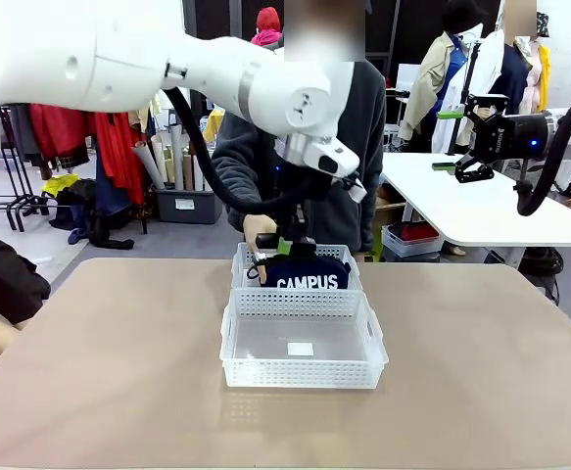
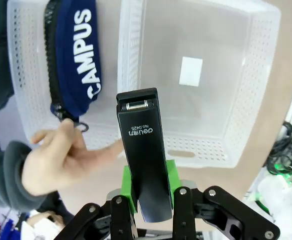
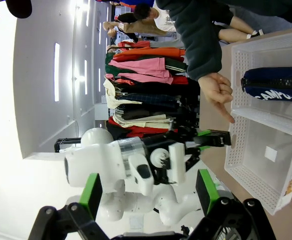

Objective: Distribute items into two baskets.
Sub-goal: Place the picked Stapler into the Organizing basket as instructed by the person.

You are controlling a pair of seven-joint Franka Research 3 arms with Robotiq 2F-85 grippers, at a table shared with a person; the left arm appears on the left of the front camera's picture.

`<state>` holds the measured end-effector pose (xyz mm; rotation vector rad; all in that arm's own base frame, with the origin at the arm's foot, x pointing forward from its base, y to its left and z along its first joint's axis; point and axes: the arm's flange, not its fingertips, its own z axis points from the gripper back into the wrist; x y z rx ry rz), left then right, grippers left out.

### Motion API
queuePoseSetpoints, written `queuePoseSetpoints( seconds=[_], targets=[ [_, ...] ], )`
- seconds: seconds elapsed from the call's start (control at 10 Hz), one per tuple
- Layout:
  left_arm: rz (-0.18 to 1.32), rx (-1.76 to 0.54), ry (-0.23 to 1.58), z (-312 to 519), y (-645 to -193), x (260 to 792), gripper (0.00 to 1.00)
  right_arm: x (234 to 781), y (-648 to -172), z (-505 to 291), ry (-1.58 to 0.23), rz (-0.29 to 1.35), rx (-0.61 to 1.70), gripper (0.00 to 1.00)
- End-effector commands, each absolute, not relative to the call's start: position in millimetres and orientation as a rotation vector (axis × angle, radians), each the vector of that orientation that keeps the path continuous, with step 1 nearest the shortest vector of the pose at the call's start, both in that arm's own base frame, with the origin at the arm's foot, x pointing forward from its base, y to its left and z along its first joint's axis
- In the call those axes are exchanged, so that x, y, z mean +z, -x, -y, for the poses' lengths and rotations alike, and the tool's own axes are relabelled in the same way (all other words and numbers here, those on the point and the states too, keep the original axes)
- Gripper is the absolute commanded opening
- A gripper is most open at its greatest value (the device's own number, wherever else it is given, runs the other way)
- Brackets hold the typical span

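Black stapler (image 2: 144, 155) sits clamped in the left gripper (image 2: 147, 192) above the baskets (image 1: 302, 364), seemingly over the far one's edge. Navy pouch (image 1: 306, 274) lies in the far basket beside the person's hand (image 2: 60, 160); the right gripper (image 1: 463, 142) hangs wide open, empty.

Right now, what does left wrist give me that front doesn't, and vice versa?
Left wrist only: the stapler clamped between the left end effector's green pads, its printed top readable, and the person's hand pointing a finger toward the baskets.
Front only: the right end effector raised off to the side, open and empty, and the table around the baskets.
Both: the pouch lying in the far basket, the near basket holding nothing but its white label.
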<state>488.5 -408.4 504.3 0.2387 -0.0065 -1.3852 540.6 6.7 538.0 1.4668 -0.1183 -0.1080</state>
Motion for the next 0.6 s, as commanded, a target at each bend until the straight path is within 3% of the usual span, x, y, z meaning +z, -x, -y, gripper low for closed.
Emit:
queuePoseSetpoints(
  seconds=[0.0, 0.5],
  targets=[
    [0.01, -1.452, -0.249, 411, -486, 478, 0.0, 540, -539, -7, -1.467, 0.119, -0.105, 1.0],
    [0.012, -1.574, -0.209, 430, -475, 425, 0.0, 540, -539, -7, -1.467, 0.119, -0.105, 1.0]
  ],
)
